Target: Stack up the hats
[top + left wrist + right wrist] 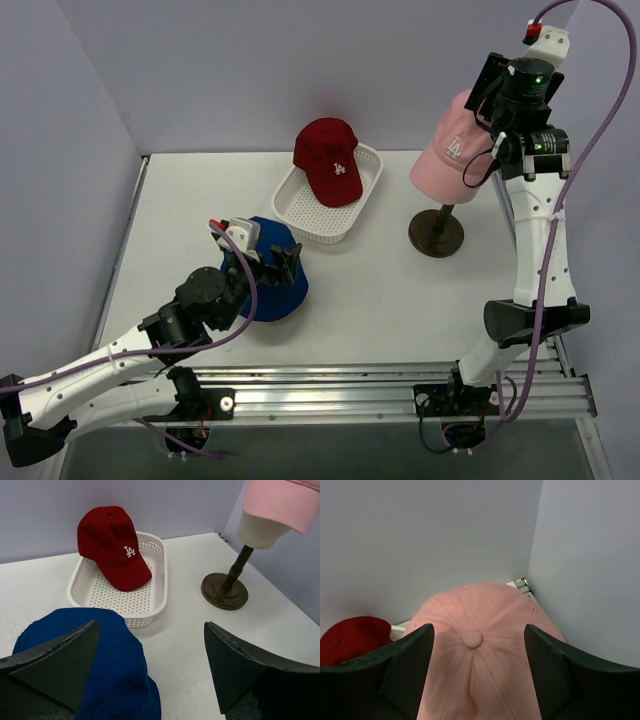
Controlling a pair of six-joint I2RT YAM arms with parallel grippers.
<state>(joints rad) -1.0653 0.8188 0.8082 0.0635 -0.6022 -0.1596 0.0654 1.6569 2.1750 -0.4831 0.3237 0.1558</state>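
Note:
The royal-blue bucket hat (277, 285) lies on the table at front left; my left gripper (281, 262) is open well above it, one finger over its crown (100, 670), the other over bare table. The dark red LA cap (328, 160) rests in the white basket (300, 220), also seen in the left wrist view (114, 547). The pale pink LA cap (450, 148) sits on the mannequin head. My right gripper (485, 95) is open just above the pink cap's crown (480, 650), a finger on each side, not touching that I can tell.
The mannequin's brown stand (437, 233) rises at right, its cream head (260, 530) partly showing under the pink cap. The white perforated basket (145, 605) sits between it and the blue hat. Walls close in behind and on both sides.

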